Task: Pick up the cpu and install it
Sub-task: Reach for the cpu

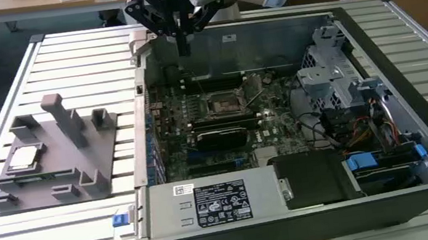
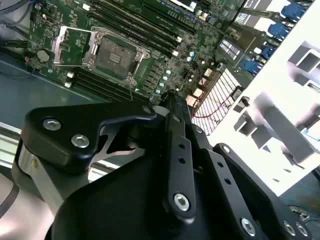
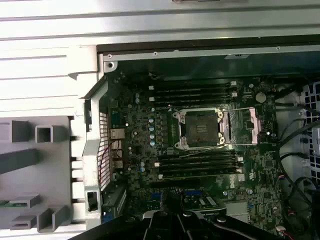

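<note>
The cpu, a small silvery square chip, lies flat in a recess of the grey plastic fixture at the exterior view's left, outside the computer case. My gripper hangs over the back edge of the open case, far from the cpu, its fingers pressed together and holding nothing. The empty black socket sits mid-motherboard, and in both wrist views it appears with its metal load plate swung open. In the second wrist view the gripper narrows to a point above the board, beside the socket.
The open case holds a drive cage and cables along the exterior view's right and a silver-grey power supply along the near edge. Memory slots flank the socket. The fixture has one tall upright post. Everything rests on a slatted metal table.
</note>
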Available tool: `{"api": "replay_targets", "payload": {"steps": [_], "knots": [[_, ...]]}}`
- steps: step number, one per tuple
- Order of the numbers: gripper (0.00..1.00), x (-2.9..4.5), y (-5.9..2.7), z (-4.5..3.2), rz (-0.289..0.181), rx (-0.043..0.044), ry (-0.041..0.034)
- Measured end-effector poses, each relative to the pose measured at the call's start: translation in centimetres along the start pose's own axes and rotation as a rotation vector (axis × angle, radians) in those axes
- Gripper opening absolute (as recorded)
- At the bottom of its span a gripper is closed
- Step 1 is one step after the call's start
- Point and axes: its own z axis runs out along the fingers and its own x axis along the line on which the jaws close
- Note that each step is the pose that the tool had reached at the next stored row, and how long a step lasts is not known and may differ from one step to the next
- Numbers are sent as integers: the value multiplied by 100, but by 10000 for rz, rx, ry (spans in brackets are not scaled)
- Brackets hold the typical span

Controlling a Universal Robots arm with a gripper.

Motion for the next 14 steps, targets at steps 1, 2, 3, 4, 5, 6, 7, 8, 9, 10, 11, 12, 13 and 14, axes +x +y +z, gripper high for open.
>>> {"api": "replay_targets", "payload": {"steps": [1, 2, 3, 4, 5, 6, 7, 8, 9, 10, 11, 12, 13, 14], "knots": [[11, 0, 0, 0, 0, 0, 1], [11, 0, 0, 0, 0, 0, 1], [11, 0, 0, 0, 0, 0, 1], [11, 0, 0, 0, 0, 0, 1], [11, 0, 0, 0, 0, 0, 0], [11, 3, 0, 0, 0, 1, 0], [11, 5, 0, 0, 1, 1, 1], [11, 7, 0, 0, 0, 1, 1], [11, 9, -1, 1, 0, 0, 1], [11, 10, -1, 1, 0, 0, 1], [11, 18, -1, 3, 0, 0, 2], [11, 22, -2, 3, 0, 0, 2], [11, 22, -2, 3, 0, 0, 2], [11, 23, -2, 3, 0, 0, 2]]}}
